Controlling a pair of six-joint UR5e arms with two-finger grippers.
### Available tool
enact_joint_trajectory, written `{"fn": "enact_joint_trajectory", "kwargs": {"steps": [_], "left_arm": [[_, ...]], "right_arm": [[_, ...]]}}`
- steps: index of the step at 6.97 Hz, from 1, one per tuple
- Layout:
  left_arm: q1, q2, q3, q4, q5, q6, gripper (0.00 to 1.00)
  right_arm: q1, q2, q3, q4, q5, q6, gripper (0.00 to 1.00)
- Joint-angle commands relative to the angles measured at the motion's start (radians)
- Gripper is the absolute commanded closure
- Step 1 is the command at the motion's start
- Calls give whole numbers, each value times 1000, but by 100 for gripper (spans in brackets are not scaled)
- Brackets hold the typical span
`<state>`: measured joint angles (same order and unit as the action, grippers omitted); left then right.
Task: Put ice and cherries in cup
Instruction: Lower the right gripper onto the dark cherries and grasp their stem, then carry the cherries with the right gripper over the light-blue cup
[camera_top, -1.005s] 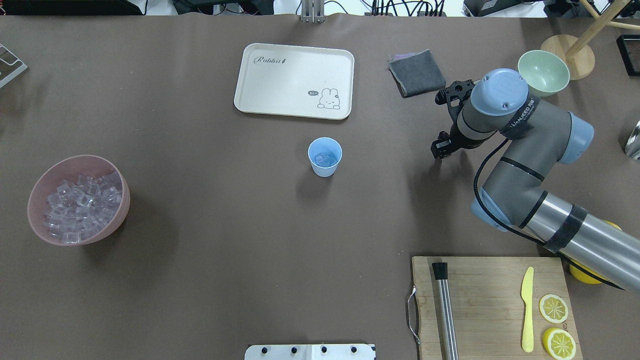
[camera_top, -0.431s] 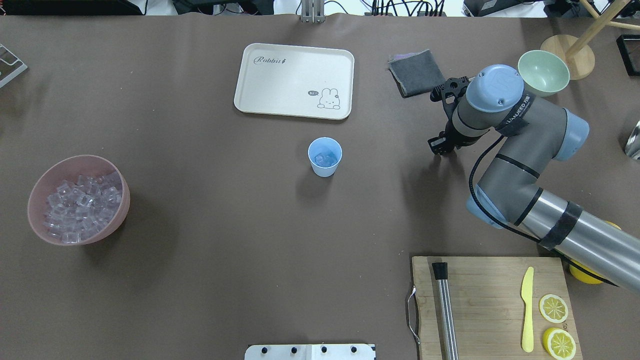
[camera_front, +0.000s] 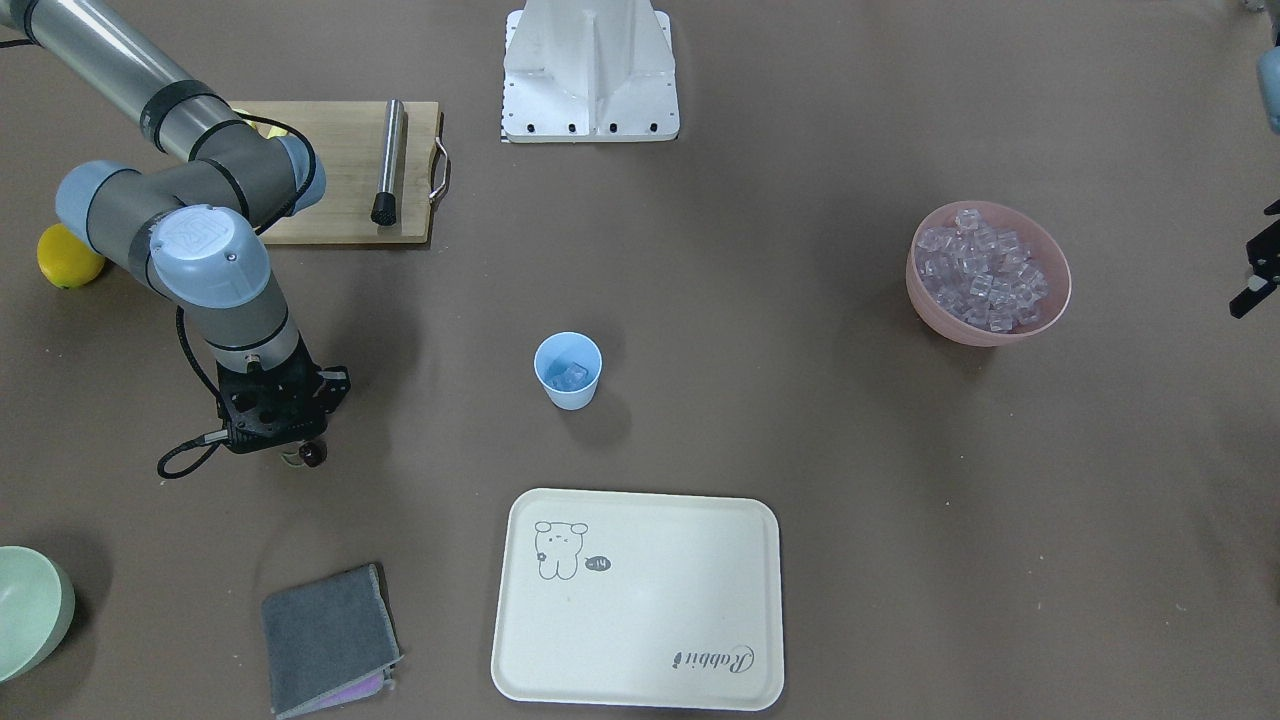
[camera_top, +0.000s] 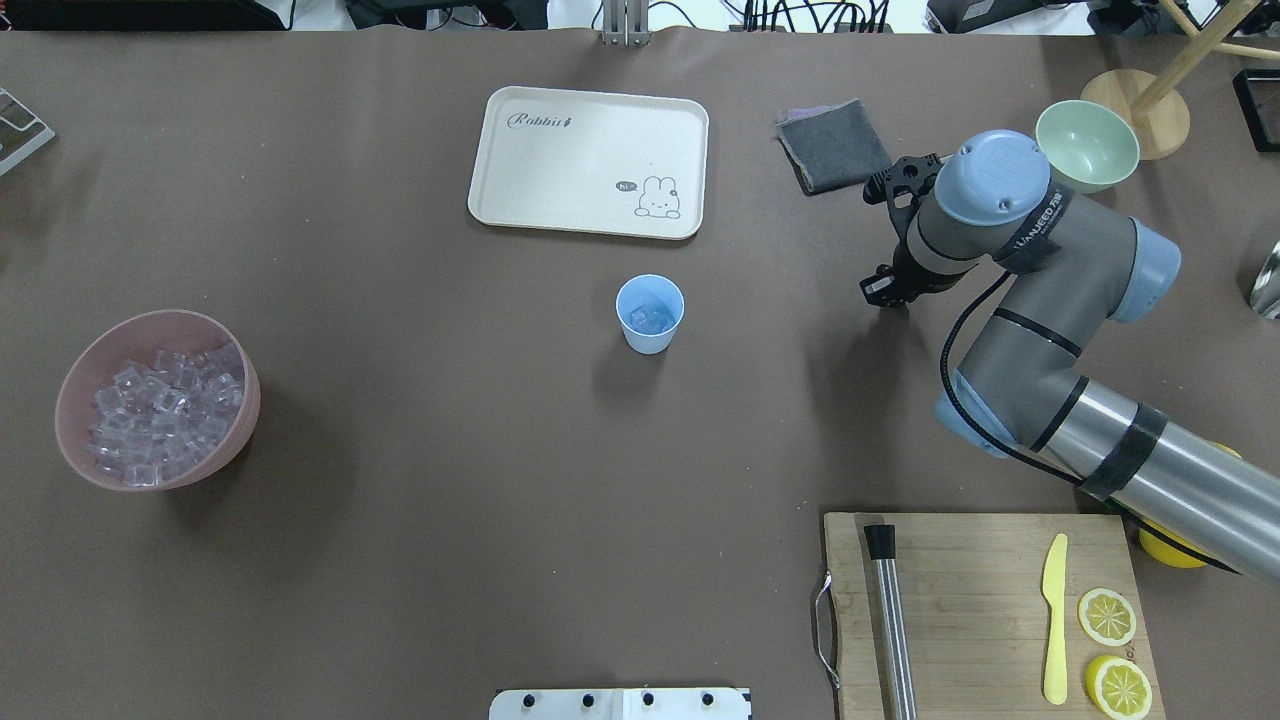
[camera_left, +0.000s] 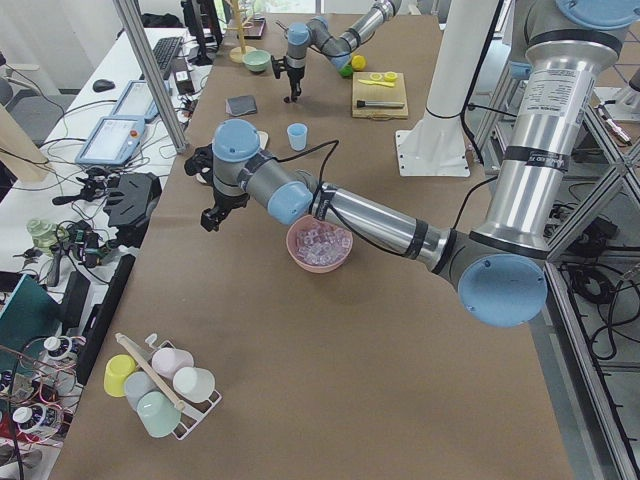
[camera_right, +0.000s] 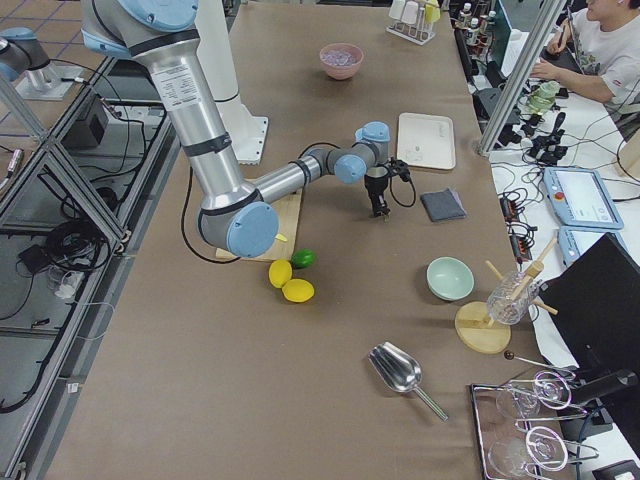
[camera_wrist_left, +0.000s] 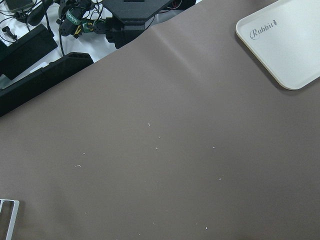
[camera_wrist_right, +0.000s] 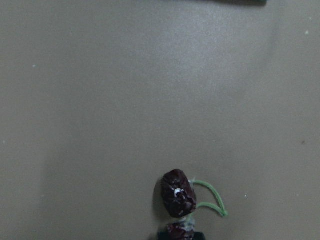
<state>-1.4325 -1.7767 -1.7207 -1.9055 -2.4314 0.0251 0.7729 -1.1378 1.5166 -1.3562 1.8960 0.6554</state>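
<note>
The light blue cup stands mid-table with a few ice cubes in it; it also shows in the front view. More ice fills the pink bowl at the left. My right gripper hangs low over the table, well to the right of the cup, closing on the dark maroon cherries; their green stem curls to one side. My left gripper is off beyond the pink bowl. Only a bit of it shows in the front view, and I cannot tell its state.
A cream tray lies beyond the cup. A grey cloth and a pale green bowl are near my right arm. A cutting board with a muddler, knife and lemon slices sits front right.
My right arm has shifted a little toward the far side of the table, with the gripper closing. The cup and the bowls have not moved.
</note>
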Motion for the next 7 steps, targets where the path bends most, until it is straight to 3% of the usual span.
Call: {"fn": "enact_joint_trajectory", "kwargs": {"steps": [1, 3, 4, 7], "left_arm": [[0, 19, 0, -21, -2, -5, 2], [0, 19, 0, -23, -2, -10, 2], [1, 16, 0, -23, 0, -10, 2], [1, 8, 1, -23, 0, -7, 2]], "right_arm": [[38, 6, 58, 0, -2, 4, 100], [83, 12, 178, -9, -2, 19, 100], [80, 42, 212, -9, 0, 124, 100], [13, 168, 200, -9, 3, 154, 100]]}}
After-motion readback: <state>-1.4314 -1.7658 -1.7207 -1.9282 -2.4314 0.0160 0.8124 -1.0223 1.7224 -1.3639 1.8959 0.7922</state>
